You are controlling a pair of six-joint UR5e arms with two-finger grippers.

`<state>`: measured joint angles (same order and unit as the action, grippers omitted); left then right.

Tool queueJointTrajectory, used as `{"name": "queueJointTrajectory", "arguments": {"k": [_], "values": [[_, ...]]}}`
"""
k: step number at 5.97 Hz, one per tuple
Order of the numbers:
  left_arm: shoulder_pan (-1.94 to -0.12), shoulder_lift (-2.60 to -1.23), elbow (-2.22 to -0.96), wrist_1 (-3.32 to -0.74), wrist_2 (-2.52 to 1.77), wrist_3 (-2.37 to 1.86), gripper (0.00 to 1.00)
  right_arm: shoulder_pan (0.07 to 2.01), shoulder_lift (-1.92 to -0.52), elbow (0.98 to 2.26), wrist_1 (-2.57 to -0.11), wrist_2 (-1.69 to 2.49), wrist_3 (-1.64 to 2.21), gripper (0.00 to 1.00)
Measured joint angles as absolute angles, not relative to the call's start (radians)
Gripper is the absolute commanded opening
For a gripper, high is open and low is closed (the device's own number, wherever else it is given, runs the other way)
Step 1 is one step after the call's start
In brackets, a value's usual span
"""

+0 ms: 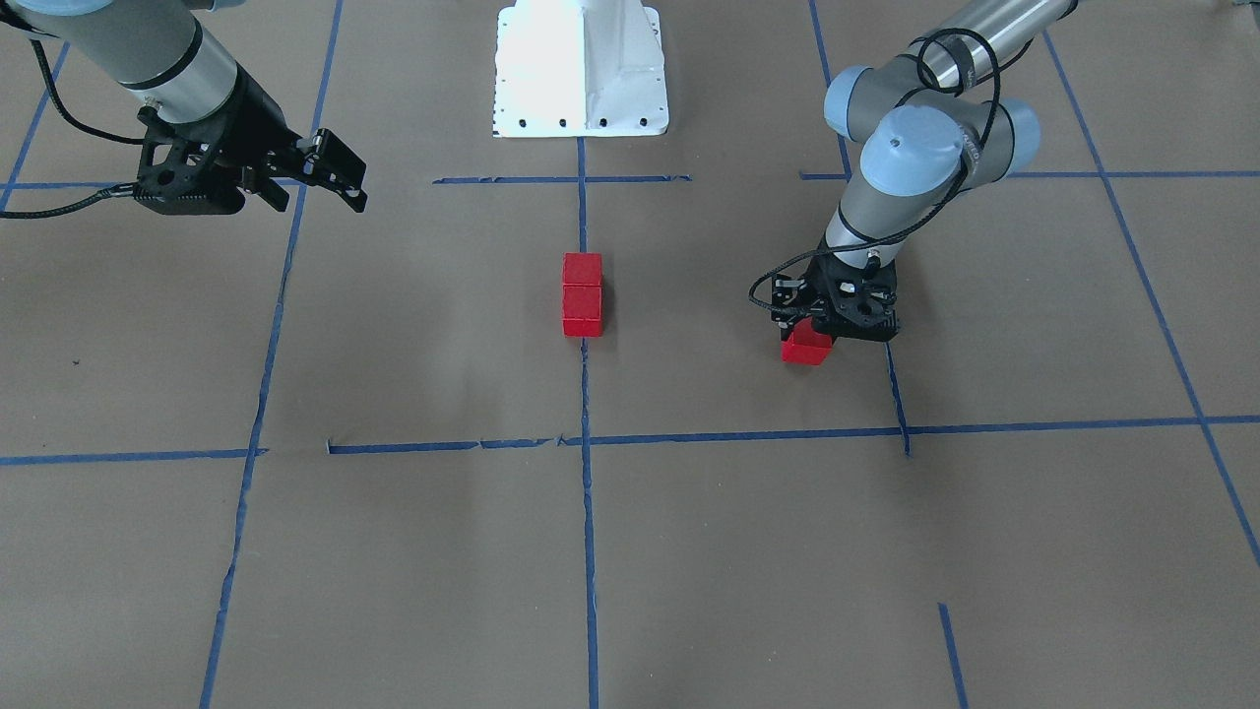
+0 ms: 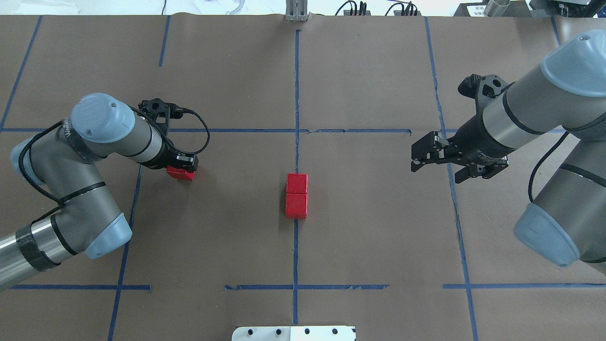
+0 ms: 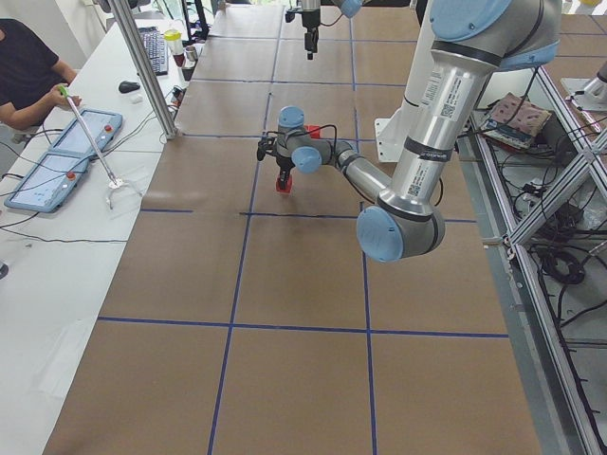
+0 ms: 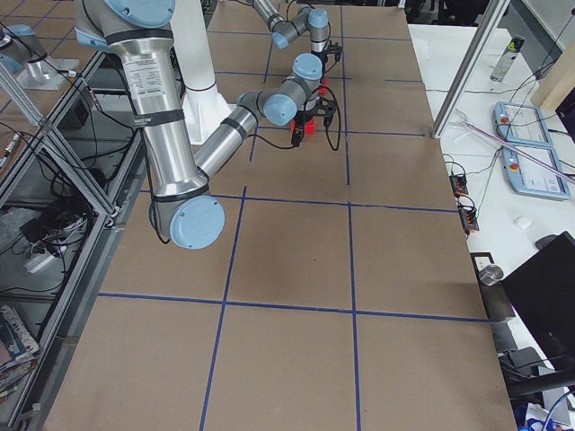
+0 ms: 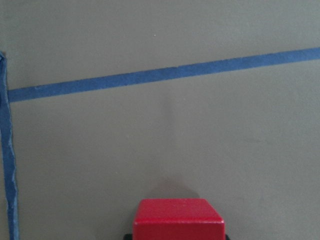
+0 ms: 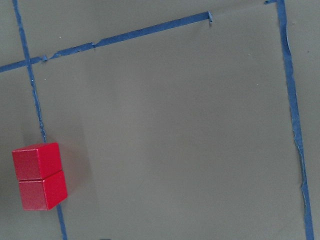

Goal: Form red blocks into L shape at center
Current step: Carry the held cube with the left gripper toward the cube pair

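On the brown paper surface we see two glossy red blocks touching on the blue tape line at the center, the third red block well aside, pinched by the mostly hidden fingers of the left gripper, and the right gripper apart, fingers spread.

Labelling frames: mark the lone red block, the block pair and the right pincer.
lone red block (image 1: 805, 350): front-facing view, front face.
block pair (image 2: 297, 206): overhead view, nearer block's top.
right pincer (image 2: 435, 171): overhead view, between fingertips.
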<state>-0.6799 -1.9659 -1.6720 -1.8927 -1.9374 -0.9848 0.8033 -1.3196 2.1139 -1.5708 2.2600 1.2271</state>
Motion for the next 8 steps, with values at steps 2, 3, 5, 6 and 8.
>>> {"name": "queueJointTrajectory", "arguments": {"k": [2,3,5,6,8], "values": [[-0.689,-2.09,-1.68,-1.728,-1.926,-1.14,0.0,0.804,-1.321,2.125,-1.571,2.262,1.23,1.0],[-0.686,-2.147,-1.681,-1.671,-1.922,-1.308,0.0,0.804,-1.321,2.125,-1.571,2.262,1.233,1.0],[-0.639,-2.262,-1.67,-1.593,-1.893,-1.784,0.0,0.804,-1.322,2.122,-1.571,2.261,1.235,1.0],[-0.602,-2.305,-1.666,-1.553,-1.847,-1.981,0.0,0.803,-1.322,2.121,-1.571,2.26,1.235,1.0],[-0.557,-2.343,-1.615,-1.533,-1.794,-2.272,0.0,0.802,-1.323,2.119,-1.571,2.26,1.235,1.0]]}}
